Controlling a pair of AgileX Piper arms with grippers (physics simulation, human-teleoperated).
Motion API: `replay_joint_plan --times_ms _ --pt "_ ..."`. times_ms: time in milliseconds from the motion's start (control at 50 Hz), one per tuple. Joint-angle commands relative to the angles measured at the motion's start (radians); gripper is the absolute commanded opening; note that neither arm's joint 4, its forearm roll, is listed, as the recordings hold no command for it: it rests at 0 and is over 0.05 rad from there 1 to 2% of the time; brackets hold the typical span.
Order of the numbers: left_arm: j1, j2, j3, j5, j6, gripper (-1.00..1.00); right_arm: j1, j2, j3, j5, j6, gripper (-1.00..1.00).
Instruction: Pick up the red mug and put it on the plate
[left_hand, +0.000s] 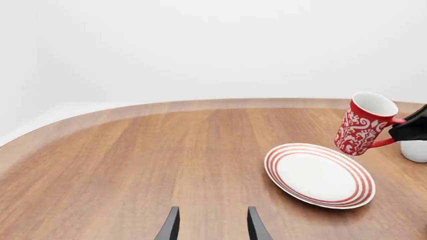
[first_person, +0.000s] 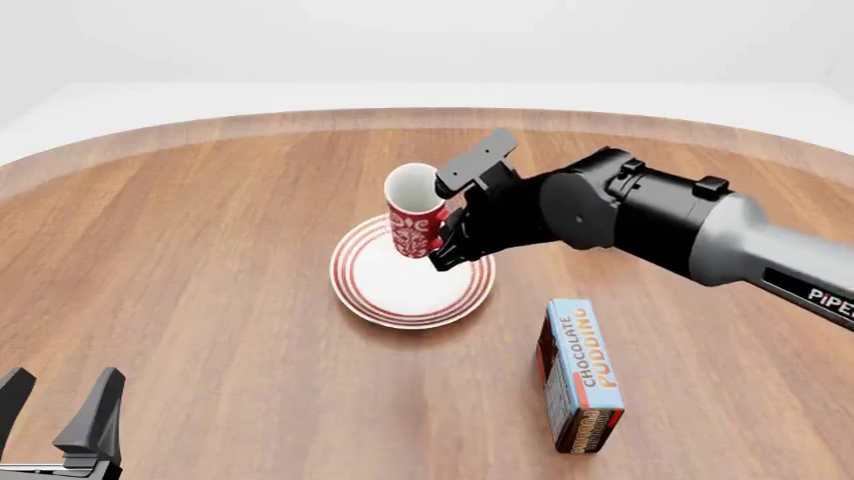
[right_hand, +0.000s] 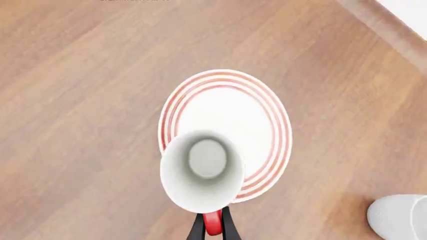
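Note:
The red mug (first_person: 415, 216), with a white pattern and white inside, hangs slightly tilted in the air above the far part of the plate (first_person: 400, 290). My right gripper (first_person: 449, 240) is shut on its red handle (right_hand: 212, 223). From above, the right wrist view shows the mug's opening (right_hand: 202, 170) over the edge of the red-ringed plate (right_hand: 227, 112). In the left wrist view the mug (left_hand: 362, 125) floats above the plate (left_hand: 319, 175). My left gripper (first_person: 60, 405) is open and empty near the table's front left, its fingers (left_hand: 171, 227) apart.
A plain white mug (right_hand: 400, 216) stands on the table beside the plate and also shows in the left wrist view (left_hand: 415, 150); my right arm hides it in the front view. A chocolate pudding box (first_person: 581, 375) lies front right of the plate.

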Motion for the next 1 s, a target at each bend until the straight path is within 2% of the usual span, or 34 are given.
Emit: replay_joint_plan --times_ms 20,340,600,1000 --pt "0.0 0.0 0.0 0.0 0.0 1.0 -0.047 0.071 -0.052 -0.031 -0.004 -1.0" --pt "0.0 0.0 0.0 0.0 0.0 1.0 -0.048 0.159 -0.024 -0.12 0.031 -1.0" --pt "0.0 0.0 0.0 0.0 0.0 1.0 -0.043 0.19 -0.022 -0.141 0.046 -1.0" --pt "0.0 0.0 0.0 0.0 0.0 1.0 -0.019 0.241 0.02 -0.227 0.075 -1.0"
